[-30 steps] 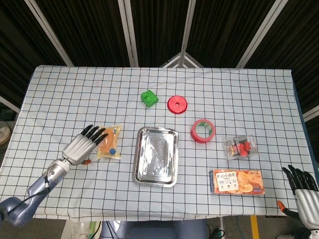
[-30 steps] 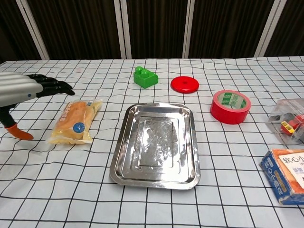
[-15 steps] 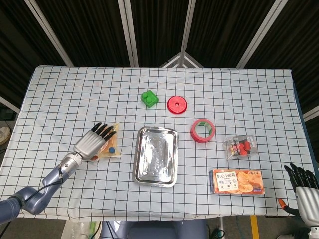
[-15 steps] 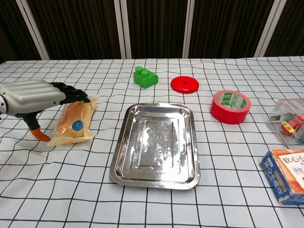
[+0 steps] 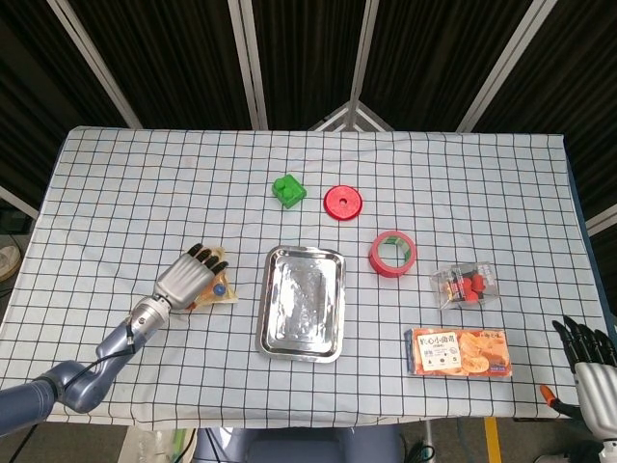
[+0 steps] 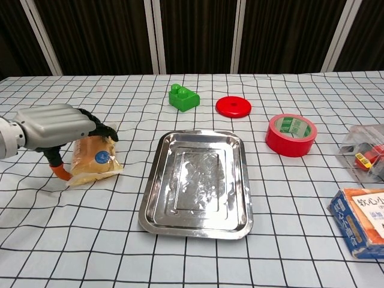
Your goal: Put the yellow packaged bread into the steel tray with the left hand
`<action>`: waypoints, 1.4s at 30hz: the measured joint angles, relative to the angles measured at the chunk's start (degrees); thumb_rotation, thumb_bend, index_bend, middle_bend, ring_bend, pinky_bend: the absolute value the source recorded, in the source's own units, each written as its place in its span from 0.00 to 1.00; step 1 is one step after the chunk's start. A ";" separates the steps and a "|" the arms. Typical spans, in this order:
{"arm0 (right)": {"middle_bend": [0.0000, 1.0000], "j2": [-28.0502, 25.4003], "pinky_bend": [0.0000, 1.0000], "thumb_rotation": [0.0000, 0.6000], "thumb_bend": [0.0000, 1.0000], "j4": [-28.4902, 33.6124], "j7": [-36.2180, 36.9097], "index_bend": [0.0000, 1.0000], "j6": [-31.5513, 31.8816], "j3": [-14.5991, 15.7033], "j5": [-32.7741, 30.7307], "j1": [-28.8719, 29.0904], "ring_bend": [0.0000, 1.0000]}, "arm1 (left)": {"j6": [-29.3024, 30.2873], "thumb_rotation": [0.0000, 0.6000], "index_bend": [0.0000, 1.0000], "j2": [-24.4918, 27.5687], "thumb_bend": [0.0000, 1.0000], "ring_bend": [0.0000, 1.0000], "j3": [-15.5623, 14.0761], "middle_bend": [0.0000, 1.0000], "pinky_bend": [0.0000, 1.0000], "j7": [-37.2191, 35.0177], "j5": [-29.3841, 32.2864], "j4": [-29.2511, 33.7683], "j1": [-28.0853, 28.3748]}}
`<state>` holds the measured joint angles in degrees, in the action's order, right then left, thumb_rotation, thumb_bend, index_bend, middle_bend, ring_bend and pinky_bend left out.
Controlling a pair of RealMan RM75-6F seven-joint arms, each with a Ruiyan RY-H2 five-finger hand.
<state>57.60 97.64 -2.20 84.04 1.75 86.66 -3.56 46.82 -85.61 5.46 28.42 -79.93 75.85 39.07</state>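
The left hand clasps the yellow packaged bread (long axis front-to-back), beside the steel tray.

Overhead head view; low, nearer chest view.

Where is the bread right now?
The bread lies on the table's left side in both views, just left of the tray, under the left hand.

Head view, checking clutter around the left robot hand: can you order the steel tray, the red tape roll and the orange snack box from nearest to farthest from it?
From the left robot hand:
1. Steel tray, just to its right, mid-table.
2. Red tape roll, beyond the tray, further right.
3. Orange snack box, near the front right edge.
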 measured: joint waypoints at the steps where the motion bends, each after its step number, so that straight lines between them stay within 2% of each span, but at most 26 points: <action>1: 0.00 -0.02 0.00 1.00 0.30 -0.01 0.01 0.00 -0.04 0.02 0.01 0.02 0.00 | 0.34 1.00 0.32 -0.33 0.07 0.34 0.03 0.42 0.37 0.76 0.39 -0.24 -0.04; 4: 0.00 -0.04 0.00 1.00 0.30 0.04 -0.07 0.00 -0.27 0.13 0.00 0.11 0.00 | 2.42 1.00 0.34 -1.93 0.10 0.38 0.34 0.45 0.40 3.67 1.86 -1.35 -0.37; 11: 0.00 -0.08 0.00 1.00 0.30 0.27 -0.20 0.00 0.15 0.31 0.19 -0.10 0.00 | 8.17 1.00 0.36 -3.91 0.10 0.38 1.05 0.45 0.41 5.85 3.40 -1.97 -1.46; 17: 0.00 -0.31 0.00 1.00 0.30 0.54 -0.02 0.00 0.02 0.53 0.44 -0.05 0.00 | 13.52 1.00 0.36 -2.19 0.10 0.38 1.60 0.44 0.41 7.25 1.26 2.14 -2.00; 23: 0.00 -0.79 0.00 1.00 0.30 0.52 1.43 0.00 -0.03 0.72 1.07 0.10 0.00 | 15.75 1.00 0.36 -2.04 0.10 0.38 4.54 0.44 0.41 9.53 0.76 8.79 -0.24; 29: 0.00 -1.28 0.00 1.00 0.30 0.16 3.11 0.00 -0.23 0.90 1.71 0.37 0.00 | 12.58 1.00 0.36 -8.46 0.10 0.38 6.69 0.43 0.41 12.52 3.07 9.16 4.58; 32: 0.00 -1.52 0.00 1.00 0.30 -0.18 4.35 0.00 -0.59 0.83 1.34 0.51 0.00 | 10.39 1.00 0.35 -13.29 0.10 0.38 7.17 0.42 0.41 14.18 4.38 7.28 7.39; 36: 0.00 -2.03 0.00 1.00 0.30 -1.00 6.38 0.00 -1.17 0.68 0.57 0.70 0.00 | 7.59 1.00 0.27 -19.54 0.10 0.38 7.29 0.38 0.41 15.80 5.88 2.24 10.77; 38: 0.00 -2.28 0.00 1.00 0.30 -1.39 7.16 0.00 -1.27 0.66 0.26 0.67 0.00 | 6.81 1.00 0.22 -22.02 0.10 0.34 7.21 0.34 0.39 16.07 6.17 -0.45 11.97; 40: 0.00 -2.50 0.00 1.00 0.30 -1.60 7.80 0.00 -1.19 0.68 -0.07 0.47 0.00 | 6.09 1.00 0.09 -24.76 0.07 0.16 6.98 0.18 0.30 16.02 6.26 -3.46 13.26; 42: 0.00 -2.61 0.00 1.00 0.30 -1.72 8.09 0.00 -0.79 0.72 -0.03 0.23 0.00 | 5.69 1.00 0.01 -26.77 0.05 0.03 6.44 0.04 0.20 15.79 5.93 -5.92 14.29</action>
<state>54.99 95.92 5.89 83.25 2.47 86.63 -3.33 52.50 -112.38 11.90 44.20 -74.00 69.92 53.36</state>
